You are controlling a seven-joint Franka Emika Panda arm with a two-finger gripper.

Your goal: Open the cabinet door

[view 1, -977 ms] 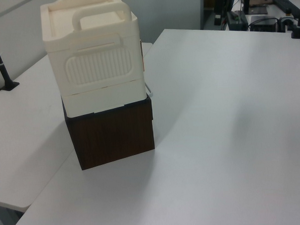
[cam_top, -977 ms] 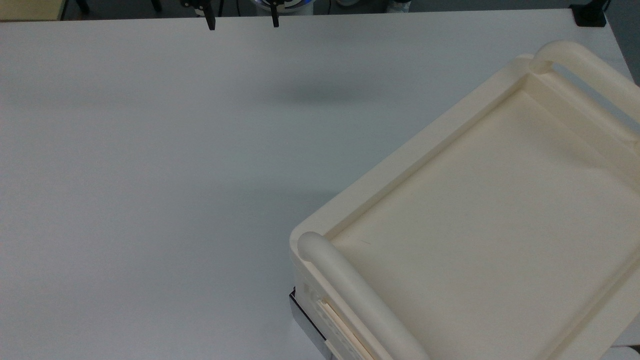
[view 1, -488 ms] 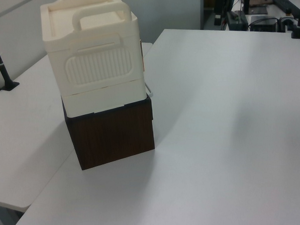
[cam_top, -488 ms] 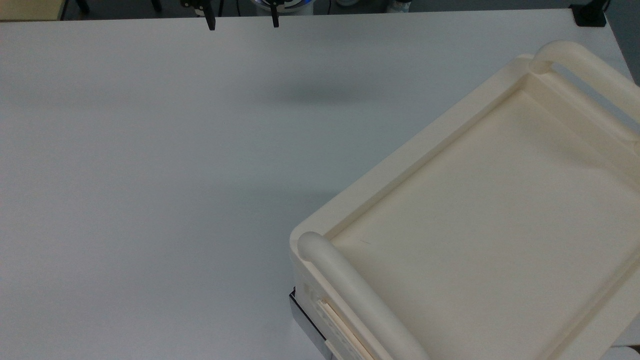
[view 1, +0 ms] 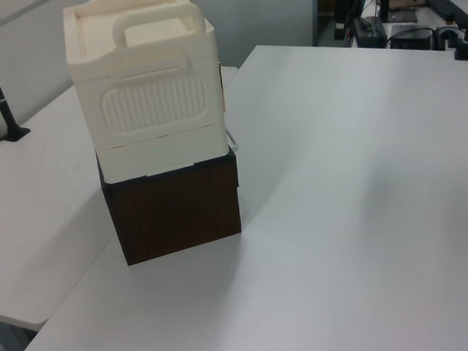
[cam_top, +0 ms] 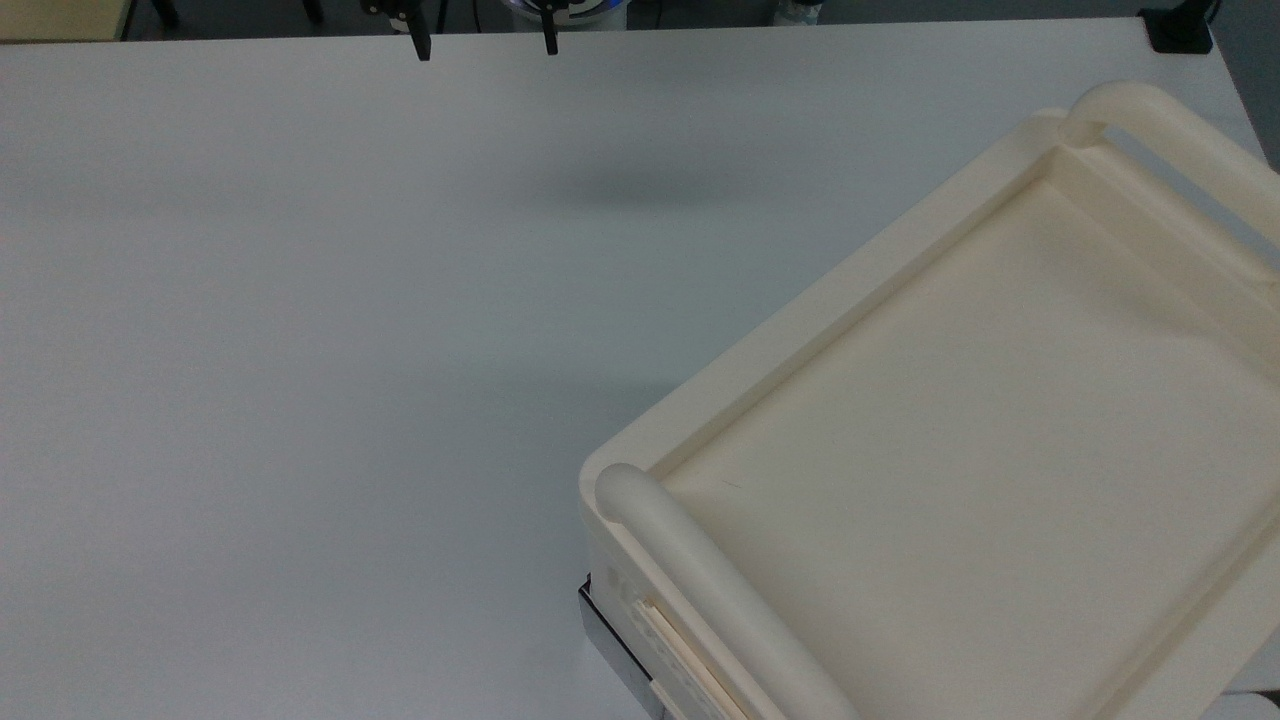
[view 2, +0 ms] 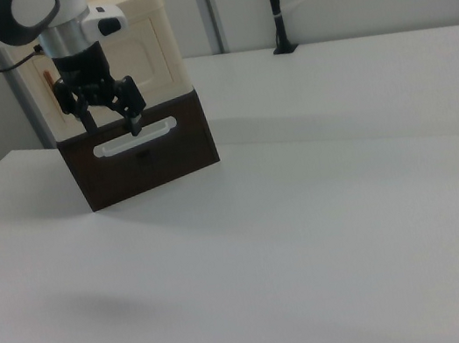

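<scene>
**High over the table's far edge, approach not yet begun**

Above the far side of the white table (cam_top: 300, 350) in the top view, my gripper (view 2: 109, 117) hangs with its fingers spread wide, holding nothing. I judge this the reach step: I must bring it to the cabinet door (view 2: 143, 58), a cream panel with what looks like a copper handle (view 2: 47, 79) at the right view's left edge. Open tabletop lies between them. The cabinet (view 1: 145, 94) sits on a dark wooden box (view 1: 173, 209) near the table's edge.
</scene>
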